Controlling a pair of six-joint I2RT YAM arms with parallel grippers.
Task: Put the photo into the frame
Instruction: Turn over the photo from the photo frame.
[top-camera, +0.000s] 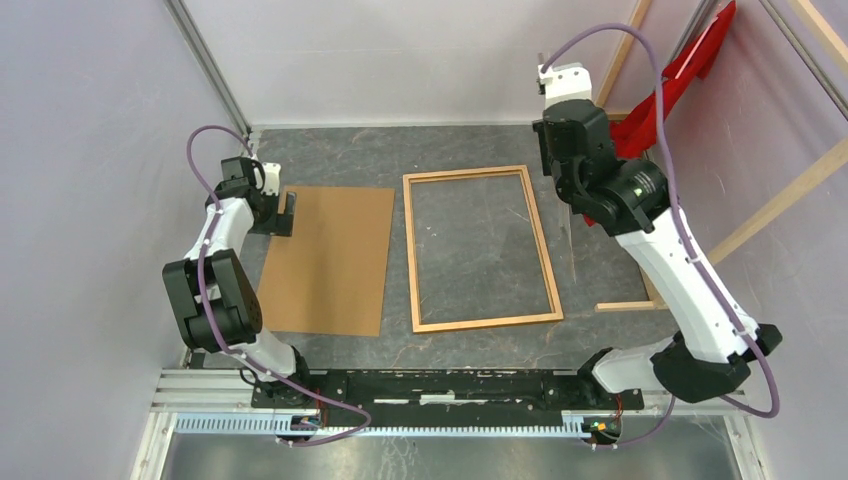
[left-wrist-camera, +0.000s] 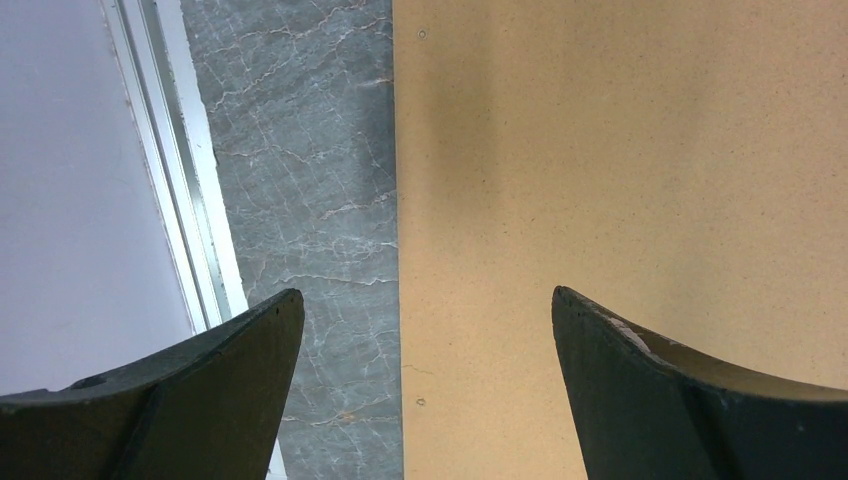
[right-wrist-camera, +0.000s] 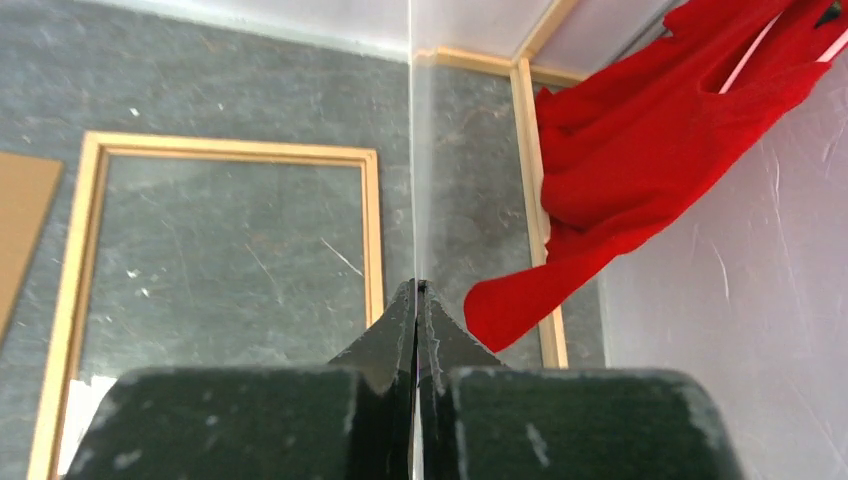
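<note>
One thin orange-brown wooden rectangular frame (top-camera: 410, 255) is laid flat on the grey marbled table (top-camera: 350, 155), long axis running near to far, beside a plain brown board (top-camera: 330, 260). The right claw (right-wrist-camera: 416, 285) is pressed together on an upright clear sheet (right-wrist-camera: 413, 150). The left claw (left-wrist-camera: 425, 300) is spread above the board's edge.

Clear sheet (right-wrist-camera: 411, 150) in right gripper (right-wrist-camera: 416, 290) — perhaps edge-on, faint.

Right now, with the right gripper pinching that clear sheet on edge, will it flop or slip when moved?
The clear sheet looks stiff: it stands straight above the right gripper without bowing. Probably slippery, being smooth and pinched only at one edge. Being so thin, it might crack if knocked against the frame.
</note>
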